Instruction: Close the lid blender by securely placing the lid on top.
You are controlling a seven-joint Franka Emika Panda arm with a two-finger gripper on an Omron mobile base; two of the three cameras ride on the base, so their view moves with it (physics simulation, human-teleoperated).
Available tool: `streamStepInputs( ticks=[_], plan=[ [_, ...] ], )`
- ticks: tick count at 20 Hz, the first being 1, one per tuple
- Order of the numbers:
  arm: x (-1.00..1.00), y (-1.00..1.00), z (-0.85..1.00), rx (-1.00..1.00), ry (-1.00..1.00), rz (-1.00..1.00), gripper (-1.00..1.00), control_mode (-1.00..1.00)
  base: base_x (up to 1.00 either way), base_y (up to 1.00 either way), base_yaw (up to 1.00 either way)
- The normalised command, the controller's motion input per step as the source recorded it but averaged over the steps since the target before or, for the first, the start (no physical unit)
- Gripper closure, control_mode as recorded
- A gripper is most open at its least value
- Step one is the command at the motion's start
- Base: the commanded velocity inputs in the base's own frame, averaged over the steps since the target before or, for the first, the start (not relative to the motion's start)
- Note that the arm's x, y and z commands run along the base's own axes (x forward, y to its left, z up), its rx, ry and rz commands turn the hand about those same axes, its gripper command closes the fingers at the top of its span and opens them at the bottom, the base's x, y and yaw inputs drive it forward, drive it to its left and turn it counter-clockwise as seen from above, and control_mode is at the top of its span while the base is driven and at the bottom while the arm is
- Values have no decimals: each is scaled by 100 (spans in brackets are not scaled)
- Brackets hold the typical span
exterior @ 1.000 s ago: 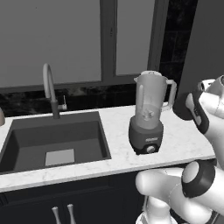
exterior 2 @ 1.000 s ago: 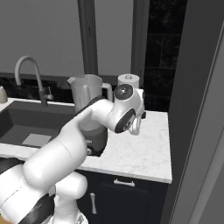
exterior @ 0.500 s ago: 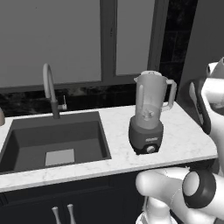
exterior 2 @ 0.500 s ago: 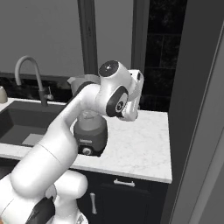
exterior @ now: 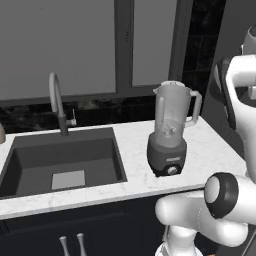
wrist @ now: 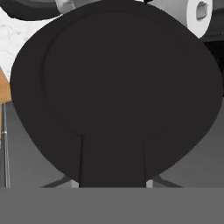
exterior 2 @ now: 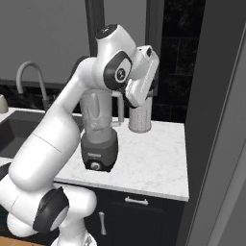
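Note:
The blender (exterior: 170,131) stands on the marble counter to the right of the sink, a clear tapered jar with a side handle on a dark grey base with a silver knob (exterior: 173,170); its rim is uncovered. In the right base view the blender (exterior 2: 98,132) sits partly behind my raised arm. The lid (wrist: 116,83), a flat round black disc, covers nearly the whole hand view, very close to the camera. My gripper (wrist: 112,175) is shut on the lid at its lower edge. My white hand (exterior 2: 142,72) hangs tilted, about level with the jar's rim and just to its right.
A curved grey faucet (exterior: 57,102) rises behind the dark sink (exterior: 30,175) on the left. A pale ribbed canister (exterior 2: 140,119) stands at the back of the counter (exterior 2: 149,163), right of the blender. A dark tall panel (exterior 2: 216,120) bounds the right side.
My arm has swung upward: the hand rose from lower down beside the blender's jar to about the height of the jar's rim, carrying the lid. The blender has not moved.

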Motion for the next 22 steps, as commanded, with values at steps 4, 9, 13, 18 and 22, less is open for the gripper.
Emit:
streamStepInputs(
  ticks=[4, 9, 13, 18, 22],
  plan=[
    [0, 36, 100, 12, 13, -2, 100, -100, 0, 0, 0],
    [0, 59, 65, 18, 7, 1, 100, -100, 0, 0, 0],
    [0, 66, -1, 25, -2, 8, 100, -100, 0, 0, 0],
    [0, 52, -50, 30, -14, 7, 100, -100, 0, 0, 0],
    [0, 30, -94, 13, 0, 4, 100, -100, 0, 0, 0]
  ],
)
